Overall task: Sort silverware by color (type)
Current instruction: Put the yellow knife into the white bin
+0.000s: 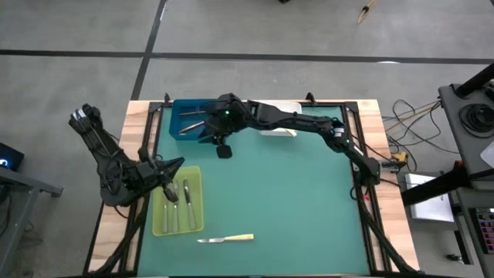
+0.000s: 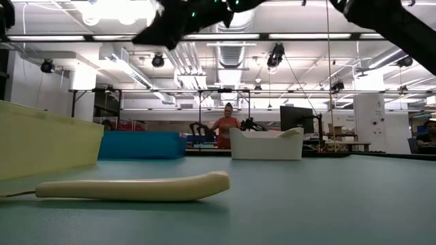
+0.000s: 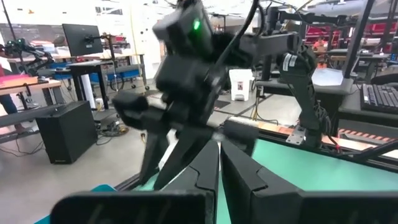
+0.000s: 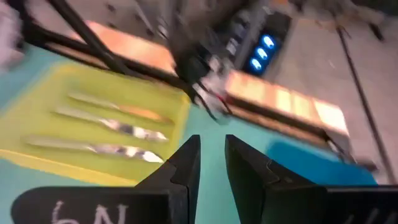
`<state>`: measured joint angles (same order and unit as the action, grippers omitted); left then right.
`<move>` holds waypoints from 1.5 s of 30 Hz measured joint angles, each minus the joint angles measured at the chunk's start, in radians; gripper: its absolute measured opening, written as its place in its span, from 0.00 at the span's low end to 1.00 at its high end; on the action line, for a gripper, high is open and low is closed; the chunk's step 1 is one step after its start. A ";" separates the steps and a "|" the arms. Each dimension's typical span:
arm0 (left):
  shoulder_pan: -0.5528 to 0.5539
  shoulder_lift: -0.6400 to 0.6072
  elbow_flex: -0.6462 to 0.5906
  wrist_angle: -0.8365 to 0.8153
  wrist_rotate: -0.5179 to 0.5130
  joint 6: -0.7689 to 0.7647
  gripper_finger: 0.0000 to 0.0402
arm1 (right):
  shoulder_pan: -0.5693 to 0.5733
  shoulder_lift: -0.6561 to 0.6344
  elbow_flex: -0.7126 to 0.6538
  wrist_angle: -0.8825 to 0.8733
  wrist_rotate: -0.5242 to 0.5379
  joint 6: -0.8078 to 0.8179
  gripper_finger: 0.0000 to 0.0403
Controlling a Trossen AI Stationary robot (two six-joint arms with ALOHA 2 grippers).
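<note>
Three grey metal utensils (image 1: 177, 202) lie in the yellow-green tray (image 1: 197, 220) at the near left. Brown silverware (image 1: 191, 123) lies in the blue tray (image 1: 179, 108) at the far left. A knife with a pale yellow handle (image 1: 225, 239) lies flat on the green mat near the front edge. My right gripper (image 4: 211, 162) hangs high beside the blue tray, slightly open, with nothing between its fingers. My left gripper (image 3: 219, 180) is shut and empty, level above the yellow-green tray's far end (image 1: 174, 168).
A white tray (image 1: 287, 108) stands at the far edge, partly under my right arm. The green mat (image 1: 293, 201) covers the table inside a black frame. In the low view a person (image 2: 225, 126) stands far behind the table.
</note>
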<state>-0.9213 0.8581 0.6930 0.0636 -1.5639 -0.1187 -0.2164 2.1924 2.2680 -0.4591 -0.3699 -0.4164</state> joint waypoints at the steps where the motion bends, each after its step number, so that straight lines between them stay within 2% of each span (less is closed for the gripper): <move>1: 0.000 0.010 0.001 0.011 0.000 0.000 0.00 | 0.008 -0.010 -0.001 0.003 -0.030 0.000 0.16; 3: 0.000 0.032 0.012 0.011 0.001 0.000 0.00 | 0.017 -0.034 -0.009 0.000 -0.081 0.004 0.16; 11: 0.000 0.150 0.120 0.008 0.002 0.044 0.00 | 0.042 -0.164 -0.154 0.013 -0.082 -0.003 0.16; 19: 0.001 0.288 0.252 -0.007 0.001 0.142 0.00 | 0.046 -0.384 -0.543 0.256 -0.069 0.040 0.16; 24: 0.013 0.357 0.322 -0.030 0.001 0.171 0.00 | 0.046 -0.531 -0.782 0.394 -0.020 0.084 0.16; 30: 0.043 0.405 0.345 -0.033 0.002 0.188 0.00 | 0.055 -0.696 -1.021 0.520 0.018 0.131 0.16; 34: 0.077 0.413 0.345 -0.029 0.013 0.166 0.00 | 0.069 -0.802 -1.143 0.577 0.083 0.171 0.16; 36: 0.096 0.417 0.345 -0.028 0.082 0.156 0.00 | 0.077 -0.850 -1.195 0.589 0.105 0.184 0.16; 41: 0.181 0.417 0.345 -0.027 0.405 0.132 0.00 | 0.115 -0.961 -1.304 0.622 0.173 0.240 0.16; 45: 0.249 0.417 0.344 -0.048 0.563 0.102 0.00 | 0.154 -1.004 -1.341 0.622 0.202 0.286 0.16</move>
<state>-0.6727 1.2751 1.0374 0.0159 -1.0010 -0.0171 -0.0626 1.1883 0.9268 0.1624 -0.1682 -0.1306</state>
